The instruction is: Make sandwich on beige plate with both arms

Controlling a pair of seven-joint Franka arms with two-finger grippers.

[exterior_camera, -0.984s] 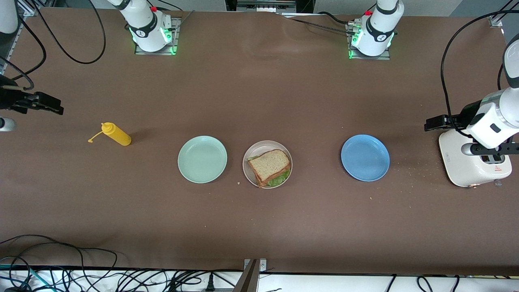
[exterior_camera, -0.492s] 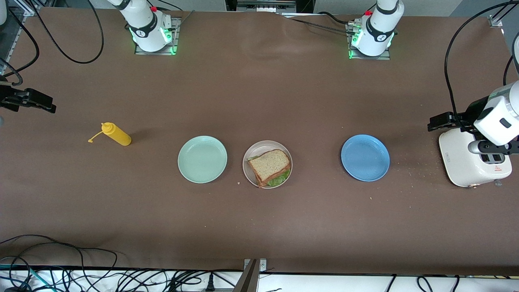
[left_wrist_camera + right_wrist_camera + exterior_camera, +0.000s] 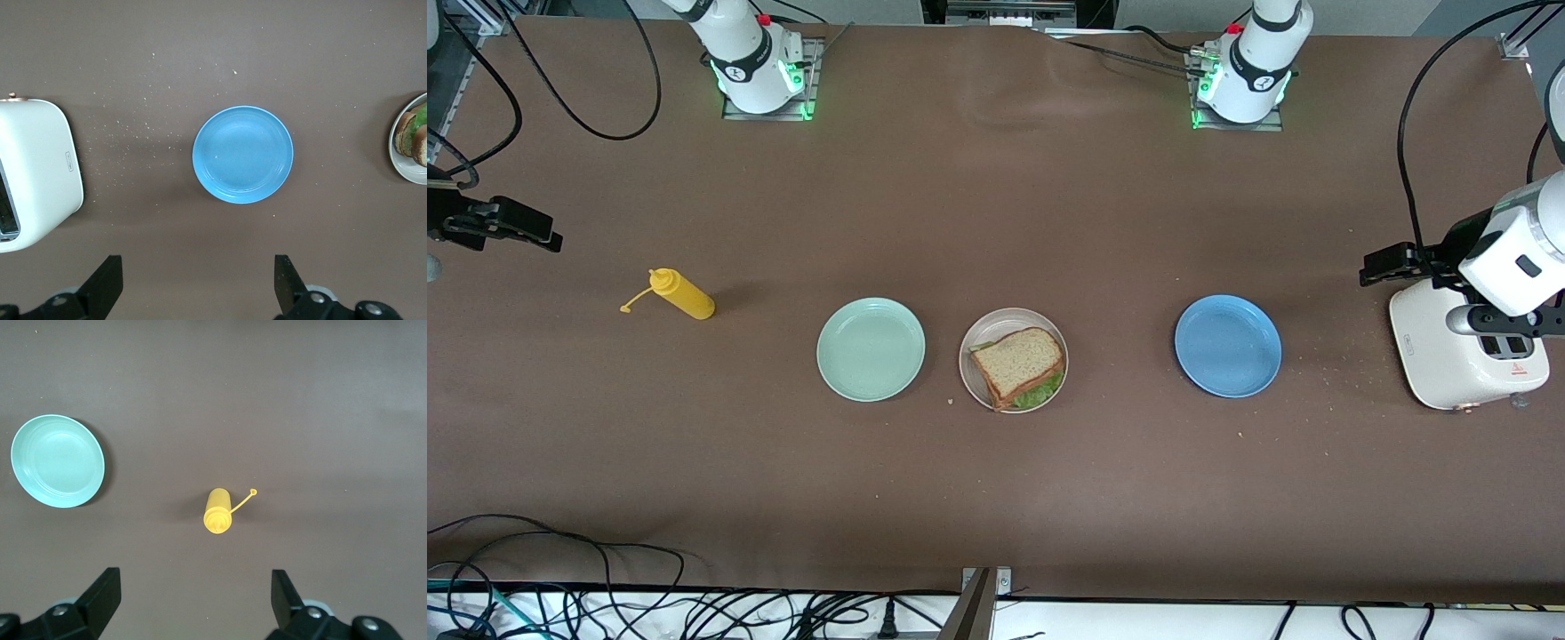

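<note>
Fingers (image 3: 285, 280) spread, both grippers high at table ends.

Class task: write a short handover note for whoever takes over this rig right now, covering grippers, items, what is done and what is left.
Left gripper: open, empty, up over the toaster.
Right gripper: open, empty, up at the right arm's end of the table, near the mustard bottle.
Sandwich: assembled, lettuce between bread slices, on the beige plate.
Mint-green plate and blue plate: nothing on them.
Left: seemingly nothing.
</note>
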